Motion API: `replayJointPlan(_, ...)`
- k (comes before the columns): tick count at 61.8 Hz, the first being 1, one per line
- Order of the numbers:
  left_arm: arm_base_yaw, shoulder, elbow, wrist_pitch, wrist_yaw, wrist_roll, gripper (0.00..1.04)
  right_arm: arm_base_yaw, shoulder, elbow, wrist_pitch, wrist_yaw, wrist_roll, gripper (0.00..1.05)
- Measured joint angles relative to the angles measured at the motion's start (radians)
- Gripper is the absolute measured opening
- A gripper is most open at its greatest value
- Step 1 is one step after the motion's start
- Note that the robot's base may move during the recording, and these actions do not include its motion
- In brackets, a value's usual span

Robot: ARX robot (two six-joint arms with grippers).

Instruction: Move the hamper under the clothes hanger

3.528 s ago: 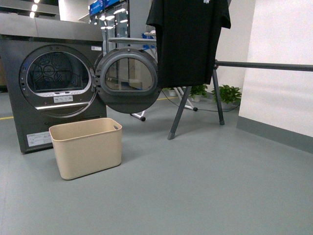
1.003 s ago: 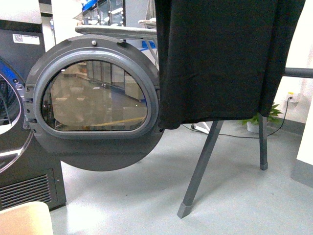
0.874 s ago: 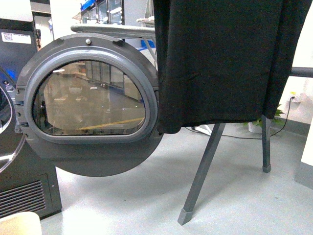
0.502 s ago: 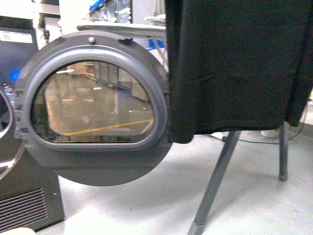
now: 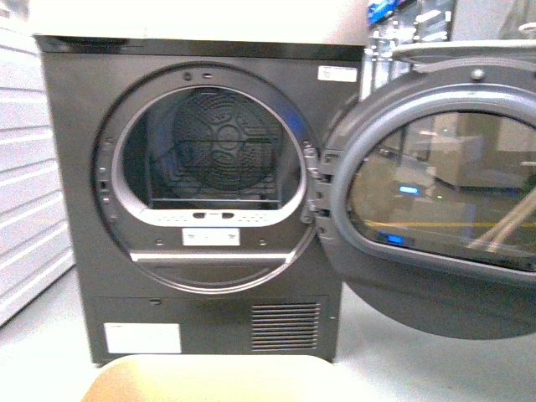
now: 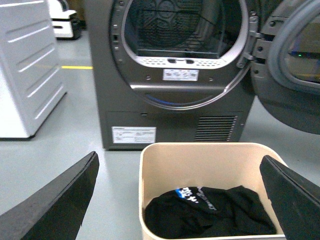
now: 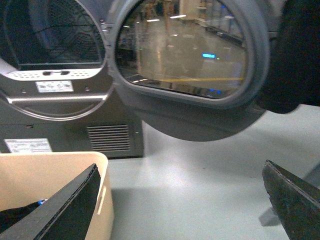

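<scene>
Both my left tool (image 6: pixel 178 156) and right tool (image 7: pixel 180 165) hang spread near the hamper (image 6: pixel 210 167), which I judge light, stiff, slick-walled, best pinched at its rim.

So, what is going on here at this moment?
A two-armed robot faces a dark grey dryer whose door is swung open. The beige hamper stands on the floor right in front of the dryer, with a black garment lying inside. The jaws of both arms are wide open and grip nothing. The clothes hanger is not clearly in view, so the hamper is not yet under it.
</scene>
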Motion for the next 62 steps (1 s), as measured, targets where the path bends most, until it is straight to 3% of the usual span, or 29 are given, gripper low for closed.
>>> replayJointPlan(50, -0.002, 0.005, 0.002, -0.006, -0.01, -0.007, 0.98, 0.0, 0.0, 0.0, 0.0, 0.0, 0.0, 0.97)
replayJointPlan(54, -0.051, 0.204, 0.118, -0.238, -0.195, -0.116, 0.98, 0.029, 0.149, 0.093, -0.188, 0.073, 0.136, 0.97)
replayJointPlan(62, -0.02, 0.568, 0.27, -0.139, -0.18, -0.151, 0.98, 0.042, 0.507, 0.193, -0.042, 0.022, 0.27, 0.97)
